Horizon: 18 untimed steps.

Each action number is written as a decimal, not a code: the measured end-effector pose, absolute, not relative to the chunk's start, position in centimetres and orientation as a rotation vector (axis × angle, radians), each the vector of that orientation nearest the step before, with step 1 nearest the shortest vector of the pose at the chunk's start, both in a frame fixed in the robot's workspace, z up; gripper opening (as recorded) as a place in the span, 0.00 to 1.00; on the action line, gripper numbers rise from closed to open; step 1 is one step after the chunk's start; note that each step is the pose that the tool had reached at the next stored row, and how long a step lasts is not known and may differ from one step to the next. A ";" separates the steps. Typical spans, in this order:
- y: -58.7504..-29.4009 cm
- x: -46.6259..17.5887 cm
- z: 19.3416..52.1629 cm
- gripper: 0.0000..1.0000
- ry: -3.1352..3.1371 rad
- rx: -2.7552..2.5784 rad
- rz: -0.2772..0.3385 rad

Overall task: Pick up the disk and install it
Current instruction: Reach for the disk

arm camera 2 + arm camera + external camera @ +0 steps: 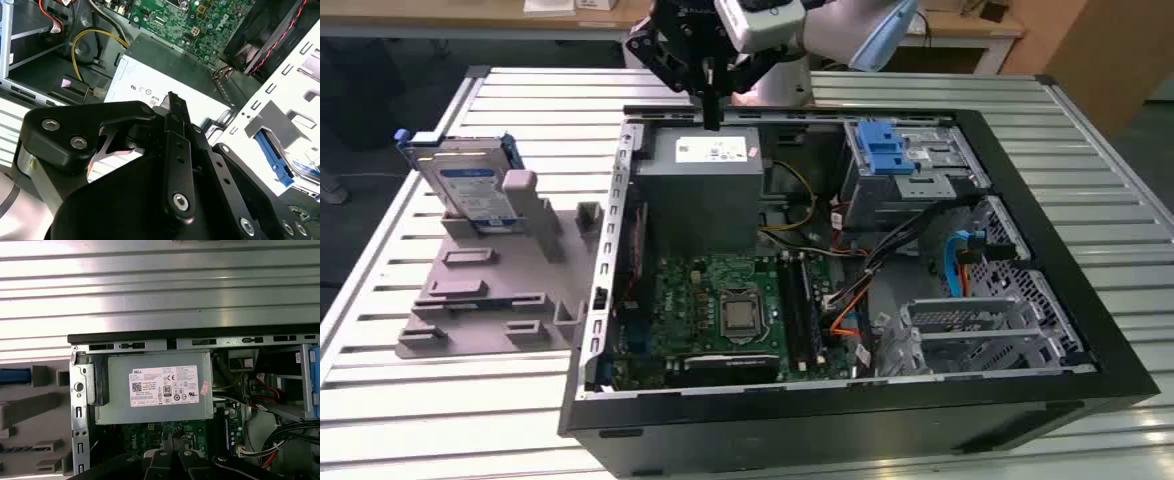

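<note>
Hovering my claw [711, 120], clenched and empty, over the one power supply [707, 175].
One disk [464, 185], silver with a white-and-blue label in a blue bracket, stands upright in one grey fixture [494, 290], well apart from the claw.

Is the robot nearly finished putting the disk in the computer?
Not yet. Nothing looks done: the disk stands in the grey holder beside the computer case. The end effector hangs empty and shut over the power supply, apart from the disk. Picking it up and installing it are both left.
</note>
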<state>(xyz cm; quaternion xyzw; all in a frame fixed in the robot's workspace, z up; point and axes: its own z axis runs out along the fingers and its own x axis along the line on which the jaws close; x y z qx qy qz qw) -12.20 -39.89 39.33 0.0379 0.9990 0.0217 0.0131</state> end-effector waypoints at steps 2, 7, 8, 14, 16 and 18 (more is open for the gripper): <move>-39.9 -12.2 39.3 0.11 3.113 0.118 0.068; -39.9 -12.3 39.3 0.11 3.112 0.118 0.068; -39.9 -12.4 39.3 0.11 3.112 0.118 0.068; -39.9 -12.7 39.3 0.11 3.112 0.118 0.068; -39.9 -12.9 39.3 0.11 3.113 0.118 0.068; -39.9 -13.1 39.3 0.11 3.112 0.118 0.068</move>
